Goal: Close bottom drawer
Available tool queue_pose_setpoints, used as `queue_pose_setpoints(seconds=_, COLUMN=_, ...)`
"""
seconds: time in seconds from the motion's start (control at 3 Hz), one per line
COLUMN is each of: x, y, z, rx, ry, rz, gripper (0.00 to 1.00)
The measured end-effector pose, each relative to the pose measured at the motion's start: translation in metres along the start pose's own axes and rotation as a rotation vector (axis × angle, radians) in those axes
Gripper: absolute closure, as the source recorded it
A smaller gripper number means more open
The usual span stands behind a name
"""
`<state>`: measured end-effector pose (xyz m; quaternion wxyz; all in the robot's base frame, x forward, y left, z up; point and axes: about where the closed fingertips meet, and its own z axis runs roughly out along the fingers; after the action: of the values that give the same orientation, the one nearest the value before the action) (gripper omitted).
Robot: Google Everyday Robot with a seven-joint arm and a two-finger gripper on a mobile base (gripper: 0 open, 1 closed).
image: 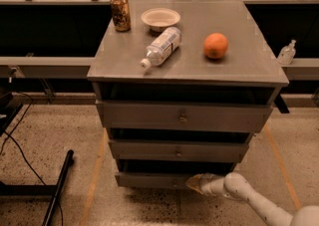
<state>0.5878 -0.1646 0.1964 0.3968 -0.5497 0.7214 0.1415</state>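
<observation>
The grey cabinet [184, 65] has three drawers, all pulled out a little. The bottom drawer [149, 179] is the lowest, with a narrow flat grey front near the floor. My gripper [197, 183] is at the end of the white arm that comes in from the lower right. It rests against the right half of the bottom drawer's front, just to the right of its knob. The middle drawer [177, 150] and the top drawer [182, 117] with its brass knob are above it.
On the cabinet top lie a can [120, 12], a white bowl [160, 19], a plastic bottle [160, 47] on its side and an orange [216, 46]. A black pole [59, 187] and cables lie on the speckled floor at the left. A shelf rail runs behind the cabinet.
</observation>
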Motion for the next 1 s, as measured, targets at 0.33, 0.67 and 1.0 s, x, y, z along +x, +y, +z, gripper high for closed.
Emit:
queue_pose_setpoints(seconds=0.33, x=-0.0012, y=-0.0047, z=0.0027, rx=0.006, ry=-0.008, rz=0.009, gripper=1.00)
queue_pose_setpoints(seconds=0.67, x=-0.0012, y=-0.0048, z=0.0027, rx=0.006, ry=-0.008, rz=0.009, gripper=1.00)
queue_pose_setpoints(seconds=1.0, x=-0.0016, y=-0.0068, z=0.0094, rx=0.006, ry=-0.020, rz=0.020, gripper=1.00)
